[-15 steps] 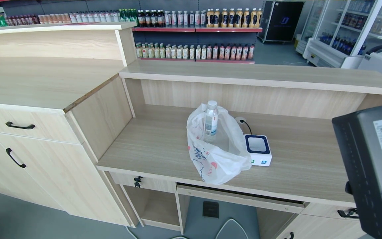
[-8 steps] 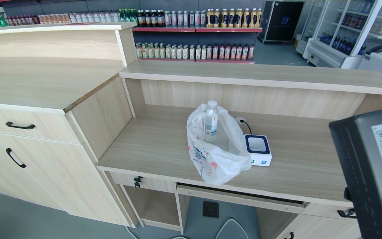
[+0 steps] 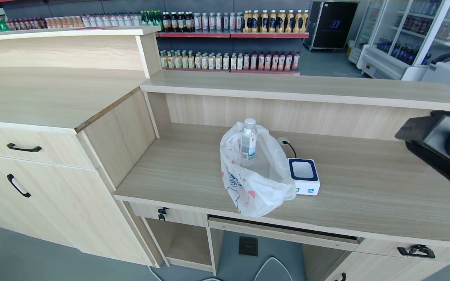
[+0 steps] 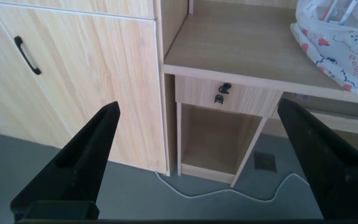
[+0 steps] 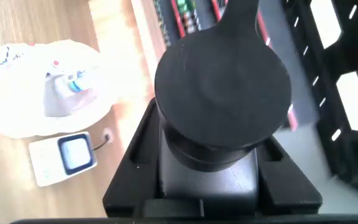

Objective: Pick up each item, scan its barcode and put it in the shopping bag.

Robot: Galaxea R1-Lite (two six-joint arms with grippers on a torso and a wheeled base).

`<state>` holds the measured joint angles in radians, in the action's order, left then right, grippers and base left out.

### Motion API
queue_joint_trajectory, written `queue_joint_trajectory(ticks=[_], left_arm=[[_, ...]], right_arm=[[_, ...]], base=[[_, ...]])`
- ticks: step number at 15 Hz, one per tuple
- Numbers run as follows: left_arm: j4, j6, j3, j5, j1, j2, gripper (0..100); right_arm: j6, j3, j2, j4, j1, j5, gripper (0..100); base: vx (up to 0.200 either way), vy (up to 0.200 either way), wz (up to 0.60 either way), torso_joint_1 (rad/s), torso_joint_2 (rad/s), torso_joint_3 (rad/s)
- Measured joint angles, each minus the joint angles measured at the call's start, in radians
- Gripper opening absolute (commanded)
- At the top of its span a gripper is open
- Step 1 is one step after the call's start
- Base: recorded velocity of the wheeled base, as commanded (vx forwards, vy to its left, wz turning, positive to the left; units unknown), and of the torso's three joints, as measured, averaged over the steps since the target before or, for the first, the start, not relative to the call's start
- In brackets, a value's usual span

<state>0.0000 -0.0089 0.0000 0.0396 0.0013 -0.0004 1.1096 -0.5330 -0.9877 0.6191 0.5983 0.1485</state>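
Head view: the shopping bag [image 3: 254, 183] is seen on the worktop [image 3: 365, 195], with 1 bottle [image 3: 248, 142] upright inside it and the scanner [image 3: 304, 175] just beside its right. The right arm [image 3: 440, 144] is held over the worktop's right end. Left wrist view: the left gripper [image 4: 197, 104] is held above the floor [image 4: 135, 186], jaws wide apart. Right wrist view: the right jaws' state cannot be told.

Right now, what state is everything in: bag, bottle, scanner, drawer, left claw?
Bag: open at the top, slumped on the counter.
Bottle: upright in the bag, cap on.
Scanner: flat on the counter, beside the bag.
Drawer: shut.
Left gripper: open, empty.
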Motion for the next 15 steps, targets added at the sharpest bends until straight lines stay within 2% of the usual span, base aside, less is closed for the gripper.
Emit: queue_joint_trajectory(ticks=[2, 3, 5, 7, 9, 12, 14, 15], left_arm=[[0.000, 0.000, 0.000, 0.000, 0.000, 0.000, 100], [0.000, 0.000, 0.000, 0.000, 0.000, 0.000, 100], [0.000, 0.000, 0.000, 0.000, 0.000, 0.000, 100], [0.000, 0.000, 0.000, 0.000, 0.000, 0.000, 100], [0.000, 0.000, 0.000, 0.000, 0.000, 0.000, 100], [0.000, 0.000, 0.000, 0.000, 0.000, 0.000, 100], [0.000, 0.000, 0.000, 0.000, 0.000, 0.000, 100], [0.000, 0.000, 0.000, 0.000, 0.000, 0.000, 100]], right_arm=[[-0.279, -0.070, -0.081, -0.003, -0.079, 0.205, 0], [-0.363, -0.104, -0.127, -0.010, -0.155, 0.255, 0], [-0.456, -0.172, -0.213, -0.050, -0.345, 0.296, 0], [-0.537, -0.223, -0.266, -0.174, -0.498, 0.281, 0], [-0.651, -0.240, -0.275, -0.237, -0.556, 0.175, 0], [-0.680, -0.248, -0.276, -0.258, -0.645, -0.004, 0], [-0.713, -0.251, -0.276, -0.269, -0.712, -0.171, 0], [-0.742, -0.253, -0.276, -0.273, -0.735, -0.205, 0]], base=[[0.000, 0.000, 0.00, 0.000, 0.00, 0.000], [0.000, 0.000, 0.00, 0.000, 0.00, 0.000], [0.000, 0.000, 0.00, 0.000, 0.00, 0.000], [0.000, 0.000, 0.00, 0.000, 0.00, 0.000], [0.000, 0.000, 0.00, 0.000, 0.00, 0.000], [0.000, 0.000, 0.00, 0.000, 0.00, 0.000], [0.000, 0.000, 0.60, -0.002, 0.00, 0.007], [0.000, 0.000, 0.60, -0.002, 0.00, 0.002]])
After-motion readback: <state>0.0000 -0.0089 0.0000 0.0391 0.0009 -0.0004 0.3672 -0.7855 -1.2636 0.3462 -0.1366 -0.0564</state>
